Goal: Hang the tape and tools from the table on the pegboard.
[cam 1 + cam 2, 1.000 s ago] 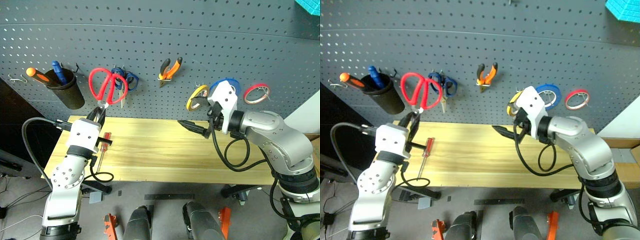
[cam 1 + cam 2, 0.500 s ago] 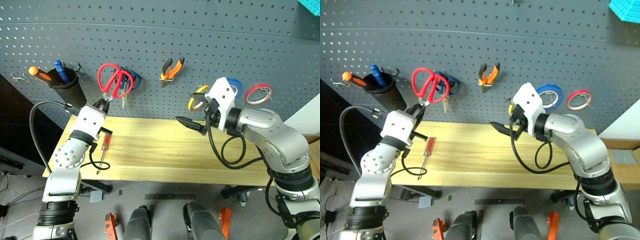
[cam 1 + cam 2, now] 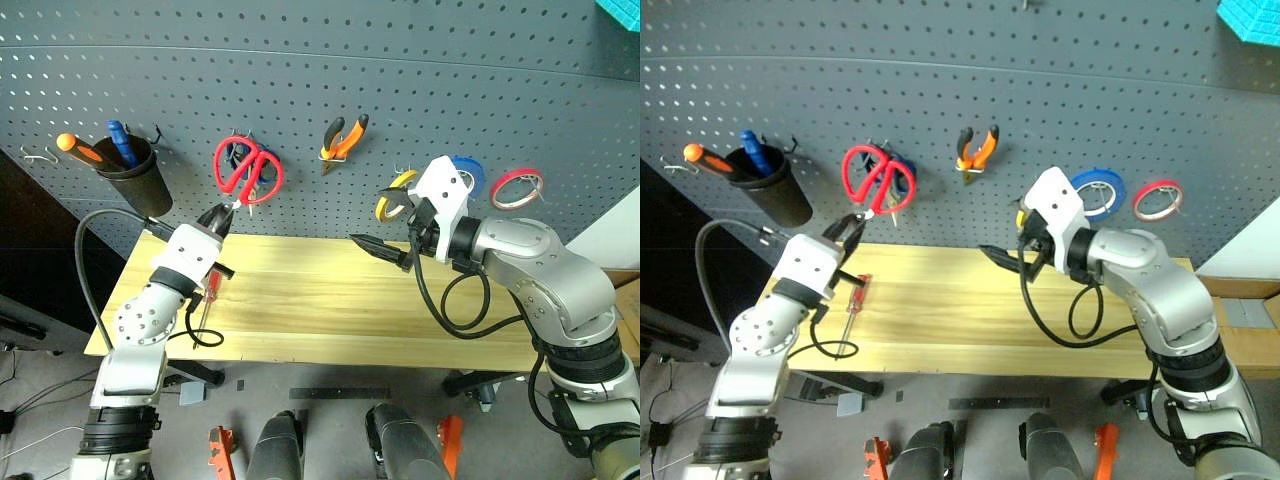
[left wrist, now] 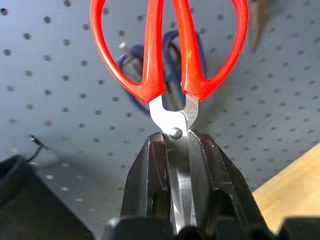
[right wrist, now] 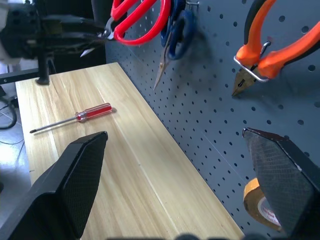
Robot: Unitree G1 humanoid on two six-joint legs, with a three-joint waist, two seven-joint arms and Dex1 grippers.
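The red-handled scissors (image 4: 170, 55) are gripped by their blades in the left gripper (image 4: 174, 150), whose jaws are closed tight around the steel just below the pivot screw. They are held upright against the pegboard (image 3: 400, 90), handles uppermost, directly in front of the blue-handled scissors (image 4: 172, 60) that hang there; whether a handle loop is over a hook cannot be told. The right gripper (image 5: 185, 185) is seen above the middle of the desk (image 3: 300, 310) with its jaws spread wide and nothing between them.

The slim red-handled screwdriver (image 5: 75, 117) is seen lying flat on the desk near its left end, just beside the left arm. The small pliers (image 3: 342, 140) are hung on the pegboard to the right of the scissors, handles up. The yellow tape (image 3: 392, 197) is hung lower on the pegboard, just beyond the right gripper, with a blue roll (image 3: 1098, 190) and a red roll (image 3: 513, 187) to its right. At the far left a black cup (image 3: 135, 180) is mounted on the pegboard, holding an orange-handled screwdriver (image 3: 78, 150) and a blue-handled tool (image 3: 118, 140)
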